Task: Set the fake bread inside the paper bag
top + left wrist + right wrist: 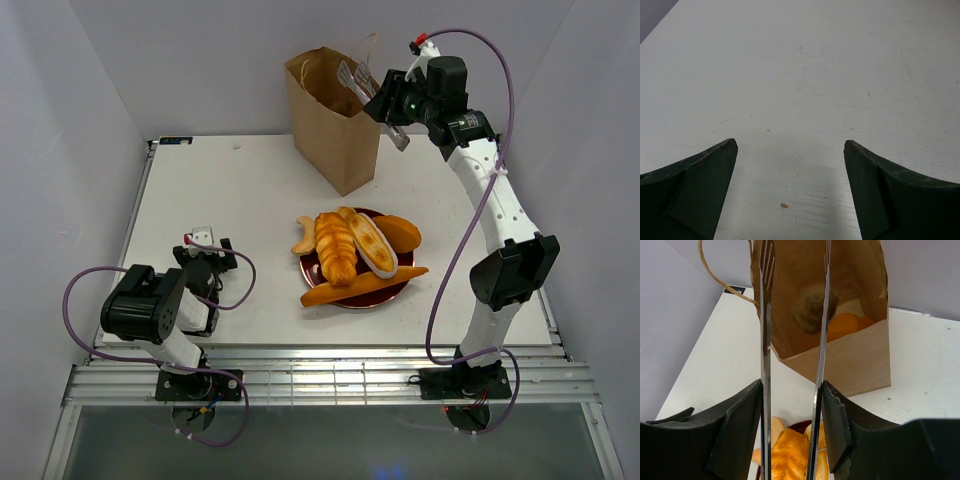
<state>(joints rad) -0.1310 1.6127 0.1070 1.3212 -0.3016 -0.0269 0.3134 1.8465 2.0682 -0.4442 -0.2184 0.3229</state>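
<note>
The paper bag (335, 130) stands open at the back of the table. My right gripper (388, 103) is part open around metal tongs (352, 82) held over the bag's mouth; the tong arms (765, 340) are apart and empty. In the right wrist view, the bag (860, 360) holds an orange bread (842, 325) and a blurred brown piece (810, 307). More fake bread lies on the dark red plate (312, 270): a baguette (365, 285), a croissant (335, 245), a filled roll (372, 243) and a bun (400, 232). My left gripper (205, 250) is open and empty, low over the bare table (790, 75).
A twisted bag handle (720, 282) hangs out to the left of the tongs. The side walls close in the table on the left, right and back. The metal rail runs along the near edge (330, 380).
</note>
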